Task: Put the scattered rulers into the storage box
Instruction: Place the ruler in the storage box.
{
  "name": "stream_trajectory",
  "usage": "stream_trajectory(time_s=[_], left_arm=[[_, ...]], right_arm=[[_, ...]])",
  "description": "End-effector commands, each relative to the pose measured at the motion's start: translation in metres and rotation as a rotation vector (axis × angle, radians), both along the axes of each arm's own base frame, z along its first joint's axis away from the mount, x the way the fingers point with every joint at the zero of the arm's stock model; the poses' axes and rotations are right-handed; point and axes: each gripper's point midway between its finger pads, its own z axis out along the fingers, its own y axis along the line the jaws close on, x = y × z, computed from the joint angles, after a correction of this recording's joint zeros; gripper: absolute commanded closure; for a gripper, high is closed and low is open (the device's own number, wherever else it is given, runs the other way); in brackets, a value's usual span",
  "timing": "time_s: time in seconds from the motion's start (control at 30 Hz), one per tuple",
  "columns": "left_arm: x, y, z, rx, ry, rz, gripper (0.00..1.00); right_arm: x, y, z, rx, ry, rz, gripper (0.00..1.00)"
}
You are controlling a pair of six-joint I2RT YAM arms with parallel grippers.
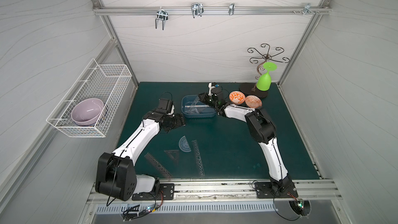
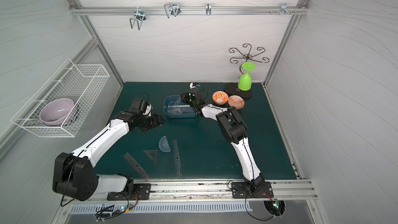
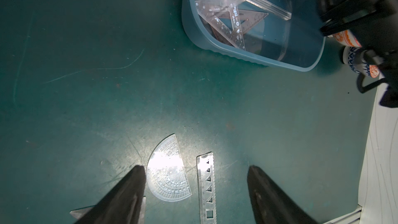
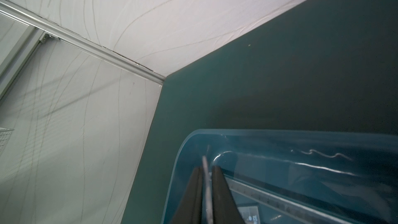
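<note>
The shallow blue-grey plastic storage box [image 1: 199, 116] sits mid-back on the dark green table mat [image 1: 237, 147]. In it lie a clear straight ruler [image 3: 271, 7] and a clear flat set square [image 3: 252, 20]; 1 clear triangular set square [image 1: 195, 103] leans tilted over them. Right of the box stands an orange-and-white patterned bowl [image 1: 237, 97], a paler orange patterned bowl [image 1: 253, 101] beside it, and a dark metal scroll stand [image 1: 245, 88] behind them. Well in front of the box 4 lie flat: bluish semicircular protractor [image 1: 184, 144], smoky stencil ruler [image 1: 198, 158] just right of it, smoky triangular set square [image 1: 172, 155] front-left, second stencil ruler [image 1: 158, 167] farthest left.

Left arm [image 1: 140, 135] and right arm [image 1: 272, 158]: white shells, black joints, black cables, dark tapered jaws; screwed baseplates [image 1: 168, 190] at seven, five o'clock.
</note>
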Motion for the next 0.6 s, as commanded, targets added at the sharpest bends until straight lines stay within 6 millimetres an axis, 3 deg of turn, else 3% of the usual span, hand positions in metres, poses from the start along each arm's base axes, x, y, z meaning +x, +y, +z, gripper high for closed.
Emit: stream_trajectory(time_s=[0.0,0.17,0.33,0.47,0.57], left_arm=[[0.001,-0.001,-0.002,-0.005,0.005,-0.013,0.21],[0.002,-0.002,-0.001,-0.017,0.005,-0.014,0.21],[0.002,-0.003,-0.001,-0.029,0.006,-0.014,0.21],[-0.002,-0.004,-0.003,-0.043,0.011,-0.012,0.21],[-0.008,-0.008,-0.004,-0.065,0.014,-0.007,0.23]], right_arm=[[-0.002,0.003,-0.009,-0.004,-0.008,0.020,0.82],[-0.002,-0.013,0.008,-0.012,-0.046,0.035,0.68],[0.004,-0.039,0.063,-0.022,-0.138,0.052,0.54],[-0.005,-0.057,0.112,-0.045,-0.209,0.082,0.49],[-0.022,-0.069,0.125,-0.092,-0.219,0.102,0.48]])
